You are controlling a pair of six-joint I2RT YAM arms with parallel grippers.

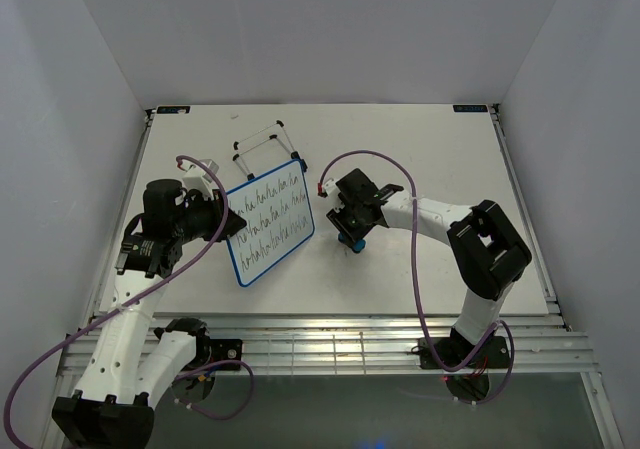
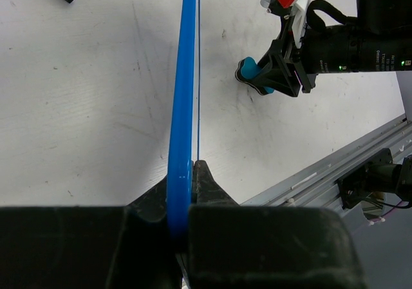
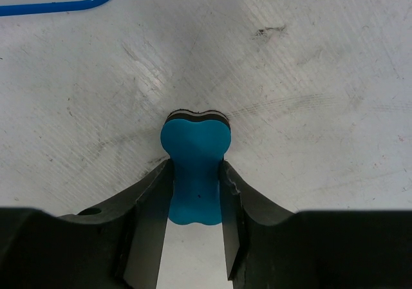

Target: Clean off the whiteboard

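Your left gripper [image 1: 230,231] is clenched on the left edge of the whiteboard [image 1: 270,224]. In the left wrist view the two black fingers [image 2: 206,186] pinch the thin blue frame from both sides, and the board runs away from the camera edge-on as a bright blue line.

From above, the board sits left of centre on the white table [image 1: 430,139], turned at a slant with its written face toward the overhead camera. You cannot tell whether its lower edge touches the table. The face carries about four rows of black looping handwriting across nearly all of it. It looks like one short cursive word repeated, but the letters are too small to read with certainty. The lower margin of the board is blank white.

Your right gripper [image 1: 350,235] points down at the table just to the right of the board, apart from it. It is closed around the waist of a small blue bone-shaped eraser [image 3: 195,167]. A finger presses each narrow side, and the eraser's dark felt layer shows at its far end. One rounded corner of the board's frame shows at the top left of the right wrist view.

A thin wire stand [image 1: 265,149] with black feet lies behind the board, near the far edge. Two small dark stickers [image 1: 470,108] sit at the table's far corners, their print unreadable.
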